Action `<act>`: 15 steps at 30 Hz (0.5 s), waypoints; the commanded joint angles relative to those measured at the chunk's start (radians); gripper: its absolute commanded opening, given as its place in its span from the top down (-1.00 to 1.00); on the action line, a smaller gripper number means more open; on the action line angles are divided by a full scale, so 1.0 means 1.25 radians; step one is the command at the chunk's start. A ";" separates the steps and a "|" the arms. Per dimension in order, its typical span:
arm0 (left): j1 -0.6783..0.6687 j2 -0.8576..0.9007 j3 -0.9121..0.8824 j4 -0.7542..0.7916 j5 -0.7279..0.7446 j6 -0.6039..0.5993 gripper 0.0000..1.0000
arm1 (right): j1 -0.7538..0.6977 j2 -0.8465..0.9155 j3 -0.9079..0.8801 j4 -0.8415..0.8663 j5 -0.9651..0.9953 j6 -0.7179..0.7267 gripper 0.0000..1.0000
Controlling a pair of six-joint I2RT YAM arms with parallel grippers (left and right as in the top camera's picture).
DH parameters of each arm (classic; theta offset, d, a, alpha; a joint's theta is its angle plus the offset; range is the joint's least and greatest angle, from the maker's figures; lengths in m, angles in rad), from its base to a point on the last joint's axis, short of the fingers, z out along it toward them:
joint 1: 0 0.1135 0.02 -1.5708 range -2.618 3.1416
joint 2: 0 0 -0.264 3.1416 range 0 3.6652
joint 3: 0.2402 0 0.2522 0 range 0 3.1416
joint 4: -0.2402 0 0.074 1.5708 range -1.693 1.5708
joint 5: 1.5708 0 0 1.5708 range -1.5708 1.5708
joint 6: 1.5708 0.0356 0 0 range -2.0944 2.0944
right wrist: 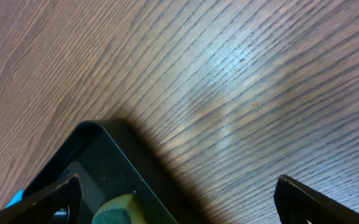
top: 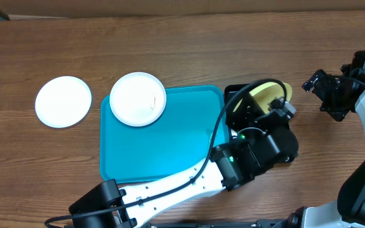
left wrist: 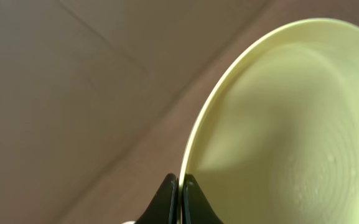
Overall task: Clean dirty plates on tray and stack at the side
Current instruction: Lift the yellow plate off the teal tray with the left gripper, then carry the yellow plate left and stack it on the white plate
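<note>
A pale yellow plate (top: 266, 94) stands tilted on edge above the black tray, and my left gripper (top: 277, 109) is shut on its rim. The left wrist view shows both fingers (left wrist: 170, 193) pinching the thin rim of this plate (left wrist: 291, 124). A white plate (top: 138, 98) lies on the far-left corner of the turquoise tray (top: 169, 145), overhanging its rim, with a faint mark on it. Another white plate (top: 62, 101) rests on the table left of the tray. My right gripper (top: 321, 96) hovers open over the wood at the right, its jaws wide apart (right wrist: 179, 202) and empty.
A small glossy black tray (top: 233, 95) sits just right of the turquoise tray, mostly hidden under my left arm. Its corner (right wrist: 117, 155) shows in the right wrist view, with a yellow and green sponge (right wrist: 120, 208) inside. Bare wooden table (right wrist: 241, 81) lies beyond it.
</note>
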 commanded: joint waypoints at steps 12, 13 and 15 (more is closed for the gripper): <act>0.358 -0.010 0.189 -0.373 0.814 -0.456 0.92 | -0.002 -0.012 0.008 0.005 -0.004 0.003 -1.00; 0.404 -0.010 0.202 -0.391 0.873 -0.473 0.92 | -0.002 -0.012 0.008 0.005 -0.004 0.003 -1.00; 0.495 -0.010 0.213 -0.418 0.951 -0.506 0.92 | -0.002 -0.012 0.008 0.005 -0.004 0.003 -1.00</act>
